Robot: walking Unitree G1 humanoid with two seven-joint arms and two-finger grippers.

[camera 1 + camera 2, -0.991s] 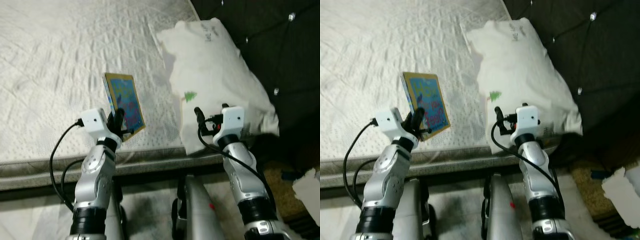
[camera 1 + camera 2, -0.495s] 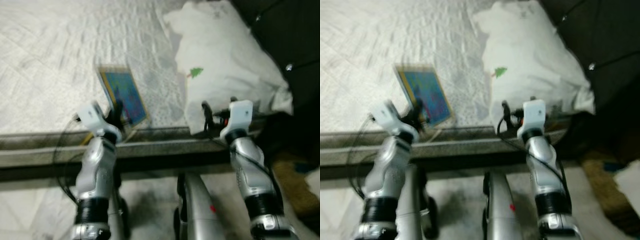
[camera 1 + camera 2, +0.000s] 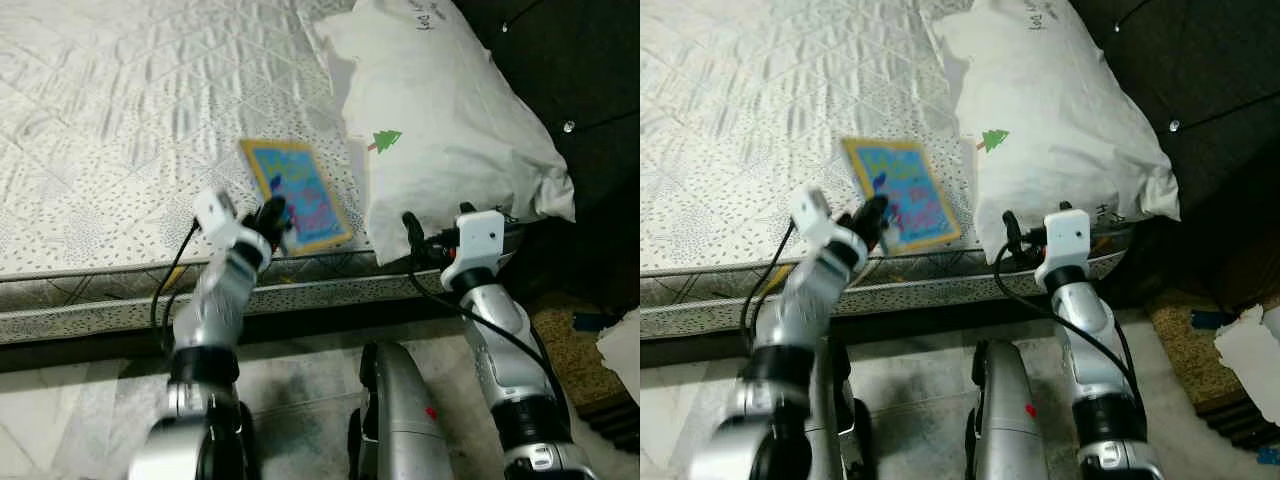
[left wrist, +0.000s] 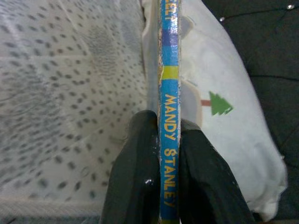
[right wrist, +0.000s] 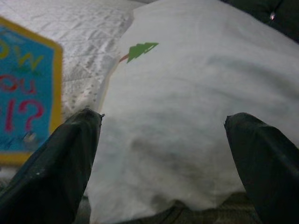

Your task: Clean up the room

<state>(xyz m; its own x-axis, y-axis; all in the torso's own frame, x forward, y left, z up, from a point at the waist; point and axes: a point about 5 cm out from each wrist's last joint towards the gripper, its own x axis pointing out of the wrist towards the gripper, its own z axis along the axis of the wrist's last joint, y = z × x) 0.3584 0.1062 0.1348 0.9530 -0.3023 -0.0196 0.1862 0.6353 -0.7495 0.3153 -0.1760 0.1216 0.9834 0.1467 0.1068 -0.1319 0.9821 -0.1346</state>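
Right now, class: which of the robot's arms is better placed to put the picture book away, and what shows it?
The left. The left gripper is shut on the book by its spine, above the mattress edge. The right gripper is open before the white pillow.

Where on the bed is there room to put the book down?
The wide white quilted mattress stretching left of the blue, yellow-edged picture book is bare. It is crowded on the right, where the white pillow with a green tree sits. The left tool grips the book near the bed's edge.
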